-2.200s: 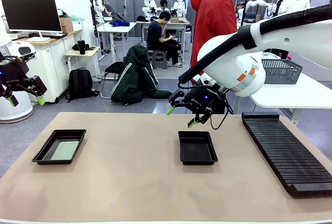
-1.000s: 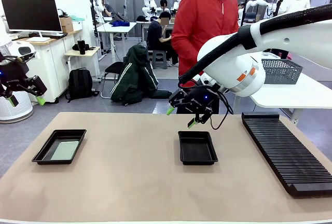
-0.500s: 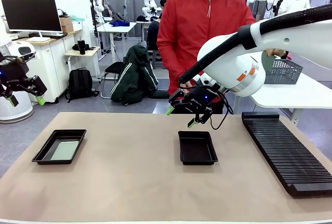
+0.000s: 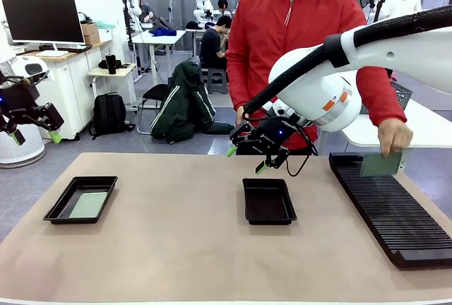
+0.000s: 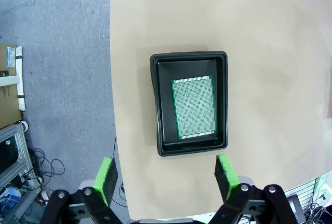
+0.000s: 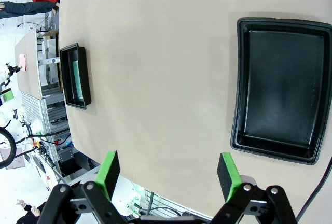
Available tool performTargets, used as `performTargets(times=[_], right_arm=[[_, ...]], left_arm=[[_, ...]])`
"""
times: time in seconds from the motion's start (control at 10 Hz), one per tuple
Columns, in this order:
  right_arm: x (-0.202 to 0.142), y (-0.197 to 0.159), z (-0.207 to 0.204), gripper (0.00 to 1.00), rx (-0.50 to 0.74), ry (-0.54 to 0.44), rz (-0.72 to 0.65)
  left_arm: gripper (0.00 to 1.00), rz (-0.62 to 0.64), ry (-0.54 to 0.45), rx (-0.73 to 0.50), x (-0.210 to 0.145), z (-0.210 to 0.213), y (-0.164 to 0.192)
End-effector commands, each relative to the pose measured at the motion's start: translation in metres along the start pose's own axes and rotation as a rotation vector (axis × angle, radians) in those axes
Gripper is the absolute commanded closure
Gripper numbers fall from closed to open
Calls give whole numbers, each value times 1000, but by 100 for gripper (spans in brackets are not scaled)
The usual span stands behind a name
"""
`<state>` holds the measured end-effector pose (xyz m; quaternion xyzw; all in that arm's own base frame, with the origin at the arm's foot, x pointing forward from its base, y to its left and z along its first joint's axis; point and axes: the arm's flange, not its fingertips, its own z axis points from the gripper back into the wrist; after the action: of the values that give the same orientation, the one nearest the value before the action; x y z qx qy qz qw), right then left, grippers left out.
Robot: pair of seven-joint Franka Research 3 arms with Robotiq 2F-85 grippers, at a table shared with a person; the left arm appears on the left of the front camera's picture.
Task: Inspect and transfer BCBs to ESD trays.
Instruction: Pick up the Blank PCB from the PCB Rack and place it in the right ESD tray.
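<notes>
Right gripper (image 4: 246, 159): jaws wide, empty; bare ESD tray (image 4: 246, 202) just below, open tabletop (image 4: 176, 248) all round it. Left gripper (image 4: 35, 137): jaws wide, empty, raised beyond the tabletop's edge; second ESD tray (image 5: 154, 105) holding one BCB (image 5: 193, 107) lies ahead of its fingertips. Person's hand (image 4: 394, 135) holds another BCB (image 4: 380, 164) over the slotted rack (image 4: 388, 213), well apart from the right gripper.

Bright even overhead light, soft faint shadows; sharp focus; wrist views bowed at edges.
</notes>
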<state>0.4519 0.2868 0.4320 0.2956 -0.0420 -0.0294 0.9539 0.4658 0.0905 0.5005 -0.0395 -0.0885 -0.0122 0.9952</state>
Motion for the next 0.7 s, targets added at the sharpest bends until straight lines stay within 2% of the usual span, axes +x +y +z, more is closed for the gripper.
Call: performTargets(times=[0.0, 0.6], right_arm=[[0, 1, 0, 0, -3, -8, -12], [0, 1, 0, 0, -3, -8, -12]], left_arm=[[0, 0, -2, 0, 0, -1, 0], [0, 0, -2, 0, 0, -1, 0]])
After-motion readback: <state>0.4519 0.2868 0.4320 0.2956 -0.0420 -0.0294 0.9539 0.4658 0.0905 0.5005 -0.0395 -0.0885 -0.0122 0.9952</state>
